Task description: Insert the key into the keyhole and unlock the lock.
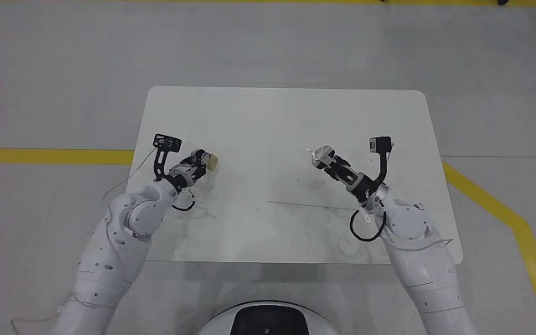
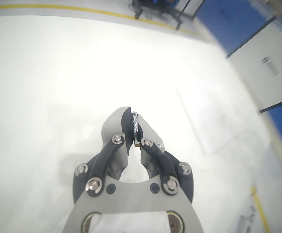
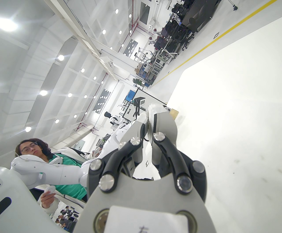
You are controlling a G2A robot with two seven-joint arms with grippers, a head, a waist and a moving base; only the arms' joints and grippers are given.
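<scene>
Left claw (image 2: 132, 113) is clamped on the padlock (image 1: 212, 159) by its shackle. Right claw (image 1: 323, 157) pinches what looks like the key (image 1: 314, 153), both well apart over the counter (image 1: 285, 113). Next, I'd say: bring them together and line up key tip with keyhole.

Left gripper (image 2: 132, 114) over white table (image 2: 88, 77). 2 black pads (image 2: 126, 120) pressed on silver metal loop (image 2: 135, 126); small brass part (image 2: 137, 145) touching loop. Yellow floor line (image 2: 66, 8) beyond table.
</scene>
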